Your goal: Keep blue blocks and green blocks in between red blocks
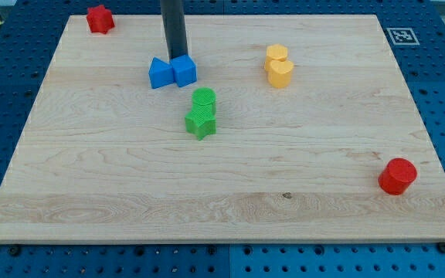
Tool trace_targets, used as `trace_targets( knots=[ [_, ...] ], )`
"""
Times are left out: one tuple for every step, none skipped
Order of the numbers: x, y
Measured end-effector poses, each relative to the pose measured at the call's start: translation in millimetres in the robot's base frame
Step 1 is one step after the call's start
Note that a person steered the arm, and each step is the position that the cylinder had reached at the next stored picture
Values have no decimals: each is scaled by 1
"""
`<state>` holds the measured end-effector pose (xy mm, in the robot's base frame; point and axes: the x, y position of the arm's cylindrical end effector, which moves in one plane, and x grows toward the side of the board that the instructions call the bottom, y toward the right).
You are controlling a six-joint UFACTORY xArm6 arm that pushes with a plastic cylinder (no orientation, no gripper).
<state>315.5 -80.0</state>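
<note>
My tip stands just behind two blue blocks, touching or nearly touching them at the seam between them: a blue block on the left and a blue cube on the right. Below them, to the right, a green cylinder sits against a green star-shaped block. A red star-shaped block lies at the board's top left corner. A red cylinder lies near the view's bottom right.
A yellow hexagonal block and a yellow heart-shaped block sit together right of centre, near the top. The wooden board lies on a blue pegboard table. A fiducial marker is at the top right.
</note>
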Motion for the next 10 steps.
trace_targets(
  knots=[
    [0, 13],
    [-1, 42],
    [19, 56],
    [28, 49],
    [28, 41],
    [27, 33],
    [31, 33],
    [49, 22],
    [49, 21],
    [76, 29]
  ],
)
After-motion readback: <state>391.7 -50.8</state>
